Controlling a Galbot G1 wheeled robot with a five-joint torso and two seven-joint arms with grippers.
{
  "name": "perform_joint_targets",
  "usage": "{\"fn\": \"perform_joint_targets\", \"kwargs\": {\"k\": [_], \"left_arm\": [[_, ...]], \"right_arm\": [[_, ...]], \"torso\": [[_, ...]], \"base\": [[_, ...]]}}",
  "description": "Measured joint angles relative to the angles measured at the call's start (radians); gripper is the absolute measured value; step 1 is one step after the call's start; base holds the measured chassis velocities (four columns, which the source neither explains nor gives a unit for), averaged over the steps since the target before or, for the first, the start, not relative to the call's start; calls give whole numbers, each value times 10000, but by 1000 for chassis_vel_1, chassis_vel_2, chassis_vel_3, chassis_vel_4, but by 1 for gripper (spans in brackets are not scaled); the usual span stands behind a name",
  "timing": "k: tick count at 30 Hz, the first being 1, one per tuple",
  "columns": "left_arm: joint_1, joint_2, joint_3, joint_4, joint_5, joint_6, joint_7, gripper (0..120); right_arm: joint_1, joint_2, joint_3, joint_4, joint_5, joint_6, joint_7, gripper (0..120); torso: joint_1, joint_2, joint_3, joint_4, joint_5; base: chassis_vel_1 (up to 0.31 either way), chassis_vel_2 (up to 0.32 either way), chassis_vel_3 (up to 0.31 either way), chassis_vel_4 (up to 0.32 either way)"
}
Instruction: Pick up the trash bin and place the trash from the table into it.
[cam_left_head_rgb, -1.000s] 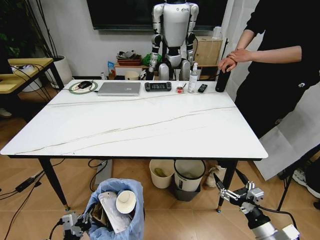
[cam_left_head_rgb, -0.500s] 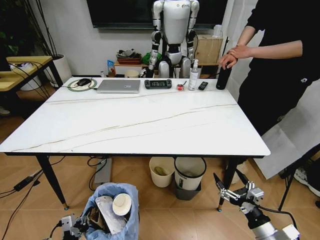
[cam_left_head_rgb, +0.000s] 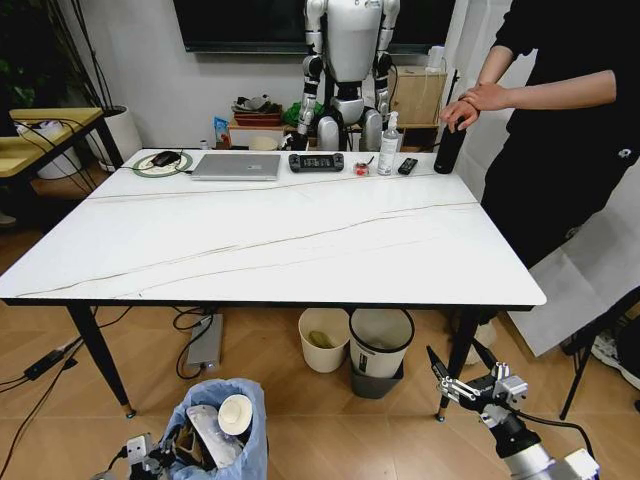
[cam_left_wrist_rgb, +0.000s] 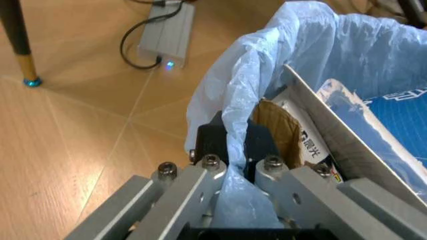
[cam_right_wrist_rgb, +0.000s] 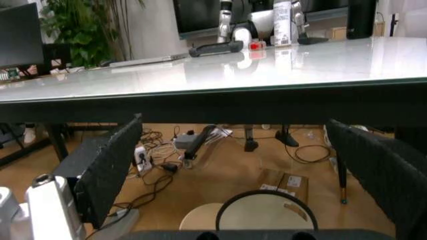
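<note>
The trash bin (cam_left_head_rgb: 225, 452), lined with a crinkled light-blue bag, is low at my left, in front of the white table (cam_left_head_rgb: 300, 230). My left gripper (cam_left_head_rgb: 160, 460) is shut on its bagged rim (cam_left_wrist_rgb: 230, 145). Trash lies inside the bin: a white round cup (cam_left_head_rgb: 235, 413), a pale wrapper (cam_left_head_rgb: 205, 430), brown cardboard (cam_left_wrist_rgb: 273, 125) and a blue printed piece (cam_left_wrist_rgb: 393, 115). My right gripper (cam_left_head_rgb: 458, 372) hangs open and holds nothing, below the table's front right corner. Its dark pads (cam_right_wrist_rgb: 110, 170) stand wide apart under the table edge (cam_right_wrist_rgb: 213, 95).
A laptop (cam_left_head_rgb: 238, 166), a game controller (cam_left_head_rgb: 316, 162), a spray bottle (cam_left_head_rgb: 386, 145) and a remote lie along the table's far edge. A person at the far right holds a black bottle (cam_left_head_rgb: 448, 150). A cream pail (cam_left_head_rgb: 322, 338) and a black-rimmed white bin (cam_left_head_rgb: 378, 340) stand under the table.
The whole view has shifted a little, so the camera moved. Relative to the table, my left gripper and the bin have sunk lower. The right gripper has kept its place.
</note>
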Motion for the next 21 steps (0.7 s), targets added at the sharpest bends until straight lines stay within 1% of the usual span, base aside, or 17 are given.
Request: {"fn": "perform_joint_targets", "kwargs": {"k": [7,8,13,21], "left_arm": [[-532,-179,-144,1187,382,-552,200,0],[-532,-179,-144,1187,382,-552,200,0],[-941,-245,-262,2178,768,-1258,305,0],[-1167,-307,-281,2579,860,-1575,465,0]], "right_arm": [[1,0,0,0,0,0,0,100],[1,0,0,0,0,0,0,100],[0,0,0,0,0,0,0,100],[0,0,0,0,0,0,0,100]], "torso": [[-162,-387,-227,0,1],[-162,-387,-227,0,1],[-277,-648,-371,1,0],[-410,-961,-551,0,0]], "base": [[0,0,0,0],[0,0,0,0],[0,0,0,0],[0,0,0,0]]}}
